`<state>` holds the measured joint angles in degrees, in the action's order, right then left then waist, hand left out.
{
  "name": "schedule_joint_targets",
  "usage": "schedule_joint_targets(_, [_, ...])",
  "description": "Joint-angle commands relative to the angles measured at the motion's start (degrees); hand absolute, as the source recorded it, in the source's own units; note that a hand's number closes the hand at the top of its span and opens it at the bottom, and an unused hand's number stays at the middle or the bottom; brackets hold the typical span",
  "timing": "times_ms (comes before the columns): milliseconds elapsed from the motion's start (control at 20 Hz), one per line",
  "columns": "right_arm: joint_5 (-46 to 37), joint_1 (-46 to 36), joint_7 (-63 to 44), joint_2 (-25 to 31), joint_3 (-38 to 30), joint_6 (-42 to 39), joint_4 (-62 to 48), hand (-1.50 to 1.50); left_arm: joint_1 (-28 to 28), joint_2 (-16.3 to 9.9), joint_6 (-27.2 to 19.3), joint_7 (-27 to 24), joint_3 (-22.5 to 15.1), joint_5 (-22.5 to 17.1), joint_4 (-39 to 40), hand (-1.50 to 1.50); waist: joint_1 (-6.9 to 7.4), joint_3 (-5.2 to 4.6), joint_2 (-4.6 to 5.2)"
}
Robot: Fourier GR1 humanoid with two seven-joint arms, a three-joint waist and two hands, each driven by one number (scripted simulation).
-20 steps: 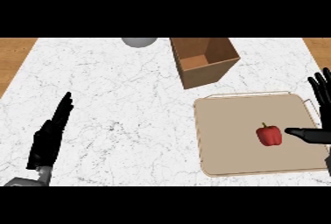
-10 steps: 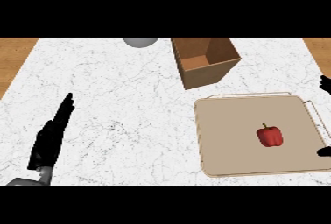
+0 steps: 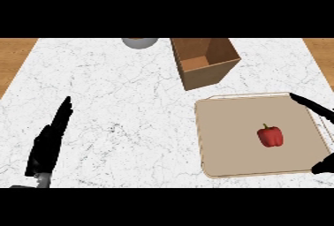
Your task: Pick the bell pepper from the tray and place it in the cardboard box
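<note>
**A:** Red pepper [image 3: 270, 136]: location?

**B:** On tray [image 3: 225, 132], right of centre, stem up. Untouched. Well apart from box [image 3: 203, 62], which stands open-topped just beyond the tray's far edge on the bench [image 3: 117, 88].

**A:** Change over the last second?

**B:** Right robot hand [image 3: 310, 104]: earlier well over the tray, thumb tip just beside the pepper. Half a second ago: pulled back almost out of view at the right edge. Now: back in slightly, one long finger over the tray's far right corner, thumb tip at the near right corner. Pepper, tray and box: unmoved throughout.

**A:** State of right robot hand?

**B:** Spread wide, finger and thumb far apart, pinching nothing. Palm out of view.

**A:** Meaning for the task?

**B:** Judged as re-approach after an aborted reach. Grasp not yet made; lift, carry and release into the box all outstanding. Next: move inward to bracket the pepper, then close.

**A:** Left robot hand [image 3: 49, 142]?

**B:** Resting at lower left of the bench, fingers straight and pressed together, holding nothing.

**A:** Count of items?

**B:** Peppers: one. Trays: one. Boxes: one. Robot hands: two. Also one grey round vessel [image 3: 139, 42] at the far edge, partly cut off; type not determinable.
</note>
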<state>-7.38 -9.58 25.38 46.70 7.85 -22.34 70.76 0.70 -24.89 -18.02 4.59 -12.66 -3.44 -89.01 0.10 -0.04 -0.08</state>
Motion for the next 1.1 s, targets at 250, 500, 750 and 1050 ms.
schedule_joint_targets(250, [-9.56, 0.6, -4.99, -7.51, -0.09, 2.49, -0.93, -1.5, -1.13, 3.32, 3.24, -1.68, 3.26, 2.82, 3.33, 0.0, 0.04, 0.03, 0.13])
schedule_joint_targets(500, [-10.25, 1.12, -10.23, -7.56, -3.94, -2.0, 3.37, -1.5, -2.38, 5.03, 4.59, 1.03, 4.28, 5.4, 1.16, 0.0, -0.12, 0.03, 0.07])
schedule_joint_targets(750, [-15.01, 2.7, -11.7, -13.6, -2.5, 1.12, 4.97, -1.5, 3.26, 4.27, 7.96, -0.25, 6.72, 4.44, -2.45, 0.0, 0.08, 0.03, 0.02])
schedule_joint_targets(1050, [-19.57, 1.51, -3.95, -14.01, -6.94, -0.52, -2.19, -1.5, 2.58, 8.6, 7.06, -1.47, 7.72, 9.5, -0.24, 0.0, 0.11, 0.05, 0.07])
